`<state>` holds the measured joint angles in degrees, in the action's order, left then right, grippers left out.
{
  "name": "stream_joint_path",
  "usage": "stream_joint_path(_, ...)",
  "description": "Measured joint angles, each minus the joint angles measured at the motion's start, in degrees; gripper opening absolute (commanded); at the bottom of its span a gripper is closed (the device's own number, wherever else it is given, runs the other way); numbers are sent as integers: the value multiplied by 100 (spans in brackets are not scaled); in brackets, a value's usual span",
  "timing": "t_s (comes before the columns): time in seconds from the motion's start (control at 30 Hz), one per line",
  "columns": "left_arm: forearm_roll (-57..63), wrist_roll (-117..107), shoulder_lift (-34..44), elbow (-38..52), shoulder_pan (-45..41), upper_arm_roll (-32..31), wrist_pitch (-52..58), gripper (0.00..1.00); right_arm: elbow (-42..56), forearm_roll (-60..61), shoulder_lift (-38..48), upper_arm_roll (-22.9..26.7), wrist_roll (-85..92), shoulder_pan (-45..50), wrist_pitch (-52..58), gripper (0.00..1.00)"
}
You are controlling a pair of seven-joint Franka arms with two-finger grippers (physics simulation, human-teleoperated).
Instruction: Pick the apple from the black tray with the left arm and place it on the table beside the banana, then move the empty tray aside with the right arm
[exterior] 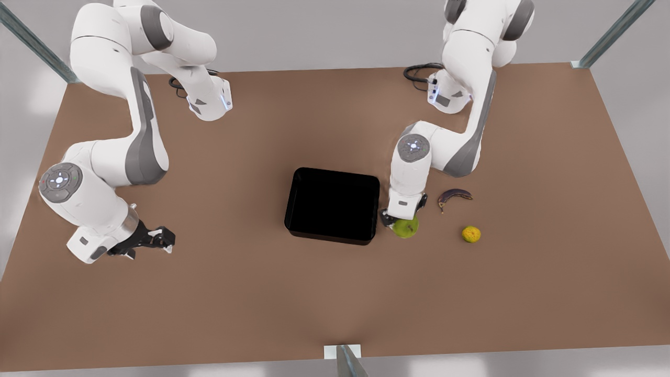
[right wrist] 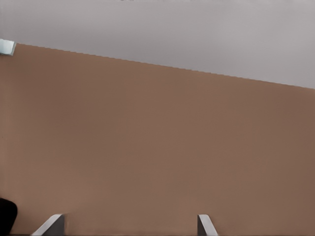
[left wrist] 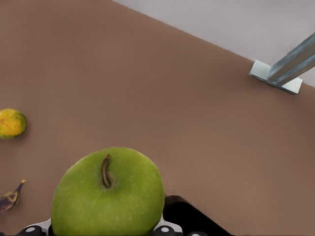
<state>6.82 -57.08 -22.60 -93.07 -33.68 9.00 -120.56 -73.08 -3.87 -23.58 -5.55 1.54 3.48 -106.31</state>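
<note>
Front view, table (exterior: pixel 251 303): brown top carrying both arms, the tray and two fruits.
Front view, black tray (exterior: pixel 333 205): near the table's centre, nothing inside it.
Front view, apple (exterior: pixel 406 227): off the tray, just past the tray's 3 o'clock edge; contact with the table cannot be told.
Front view, left gripper (exterior: pixel 400 222): pointing down onto the apple from its 11 o'clock side, fingers around the fruit.
Front view, banana (exterior: pixel 454 196): dark, at 2 o'clock from the apple, near but apart.
Front view, yellow-orange fruit (exterior: pixel 471 234): at 3 o'clock from the apple, lying apart from the banana.
Front view, right gripper (exterior: pixel 157 240): waiting at 9 o'clock from the tray, well apart, above the table.
Left wrist view, apple (left wrist: pixel 108 193): green, stem up, pressed close against the gripper body, so it is clamped there.
Left wrist view, banana (left wrist: pixel 10 197): its stem end shows near the apple.
Left wrist view, yellow-orange fruit (left wrist: pixel 12 123): on the table, apart from the apple.
Right wrist view, fingertips (right wrist: pixel 49 226): two pale tips spread wide apart, nothing between them, bare table (right wrist: pixel 157 147) beyond.
Right wrist view, black tray (right wrist: pixel 7 216): a dark corner of it near one fingertip.
</note>
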Motion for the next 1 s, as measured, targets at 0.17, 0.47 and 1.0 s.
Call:
stream_joint_path(0.17,-252,1420,-251,-814,1190,25,64,76,450,-32,9,-4,-948,1572,524,100)
stream_joint_path(0.47,-749,3162,-1325,-149,1407,27,-761,100,399,181,-136,-452,-3294,2152,818,100)
stream_joint_path(1.0,-1360,4854,1912,-948,1897,357,774,100,-3791,814,1259,-734,-5578,2084,-1988,100)
